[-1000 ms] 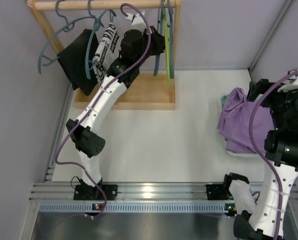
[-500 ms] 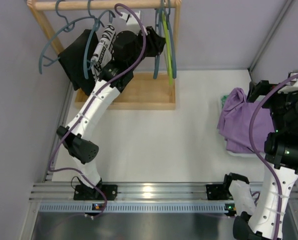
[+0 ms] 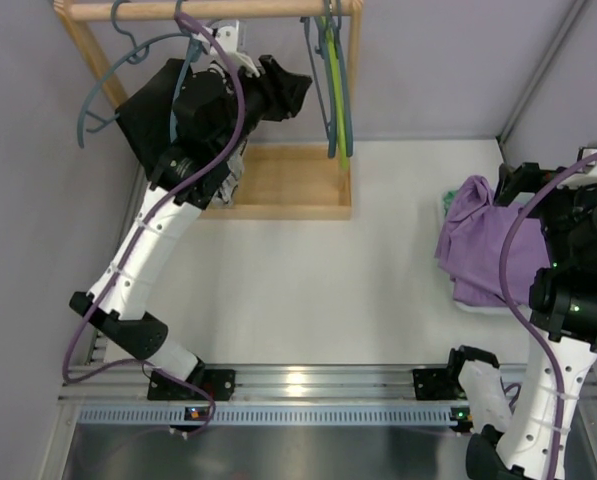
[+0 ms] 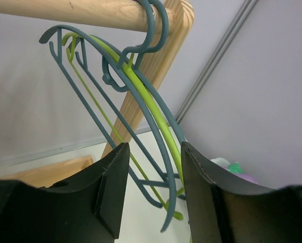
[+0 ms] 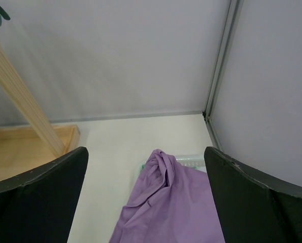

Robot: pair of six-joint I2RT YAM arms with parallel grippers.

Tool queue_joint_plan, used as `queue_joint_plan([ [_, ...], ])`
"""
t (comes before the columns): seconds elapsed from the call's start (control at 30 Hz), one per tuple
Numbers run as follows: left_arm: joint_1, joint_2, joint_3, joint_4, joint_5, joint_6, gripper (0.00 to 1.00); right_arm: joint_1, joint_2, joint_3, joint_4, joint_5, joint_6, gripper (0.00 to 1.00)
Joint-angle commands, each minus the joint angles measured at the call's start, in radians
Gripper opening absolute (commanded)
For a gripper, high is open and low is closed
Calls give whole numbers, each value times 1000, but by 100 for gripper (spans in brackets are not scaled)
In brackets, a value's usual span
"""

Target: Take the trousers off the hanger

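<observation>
My left arm [image 3: 148, 240] has swung from 12 toward 11 o'clock. Left tool [image 4: 153, 147] is narrowly parted and empty; right tool [image 5: 145, 150] is wide. Black trousers [image 3: 146, 122] hang at 11; purple trousers [image 3: 478, 250] lie at 3. Next, I judge: turn onto the black cloth.

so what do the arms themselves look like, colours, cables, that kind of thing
Both the left arm and right arm have white links with black joint housings, and a purple cable loops loosely along each. Small green lights glow on the right arm's black joints. The left end effector and right end effector each have two plain black, flat, wedge-like fingers.
</observation>
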Motion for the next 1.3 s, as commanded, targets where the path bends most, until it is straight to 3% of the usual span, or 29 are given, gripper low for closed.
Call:
queue_joint_plan([
  [0.0, 0, -127, -18, -14, -16, 72, 51, -16, -16, -16, 18, -22, 4, 99],
  [0.13, 101, -221, -25, -85, 92, 34, 62, -16, -18, -39, 20, -37, 2, 99],
  [0.23, 248, -232, 12, -180, 164, 6, 64, -16, -13, -43, 18, -48, 10, 99],
  [0.43, 659, -197, 71, -298, 482, -49, 65, -18, -19, -66, 17, -54, 12, 99],
  [0.53, 756, -184, 71, -300, 579, -61, 65, -16, -27, -82, 17, -55, 5, 99],
  [0.73, 817, -134, 60, -308, 659, -71, 63, -16, -33, -89, 15, -52, -4, 99],
  [1.27, 785, 36, 132, -306, 737, -135, 56, -16, -15, -83, 14, -65, 24, 99],
])
